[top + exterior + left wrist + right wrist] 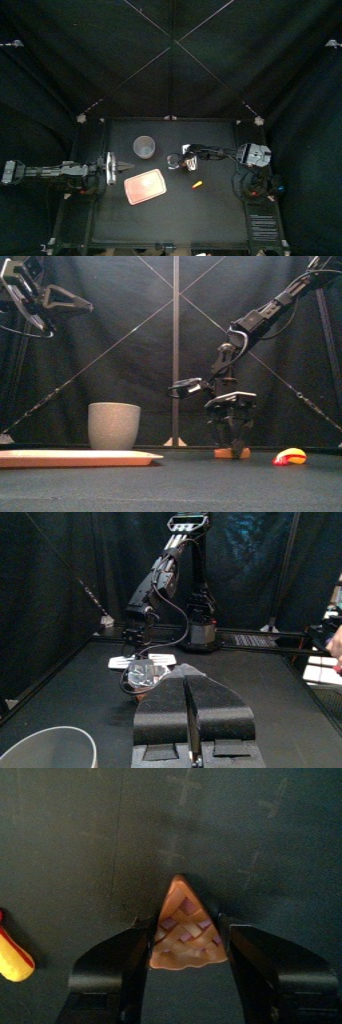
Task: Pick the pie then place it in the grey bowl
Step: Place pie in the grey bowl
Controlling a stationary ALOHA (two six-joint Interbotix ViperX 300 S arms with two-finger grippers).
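The pie lies flat on the black table, about in the middle and a little to the far side. It sits directly between the two jaws of the right gripper. This gripper points straight down, its tips are at the table surface, and the jaws are closed against the two sides of the pie's wide end, so it is grasping the pie. The narrow tip of the pie sticks out beyond the fingertips.

There is one pie, one grey cup, one pink tray and one more toy.

The pie is a small triangle slice with an orange-brown crust. Its top has a lattice of crossed strips, with pink-red filling in the openings.

The other toy is yellow with a red part and lies on the table near the pie, to its right and nearer to the front, not touching it. The grey cup stands upright to the left of the pie, a little farther back and well apart from it. The pink tray lies flat at the left, nearer than the cup.

The left gripper rests high at the left side, with its jaws pressed together and nothing between them
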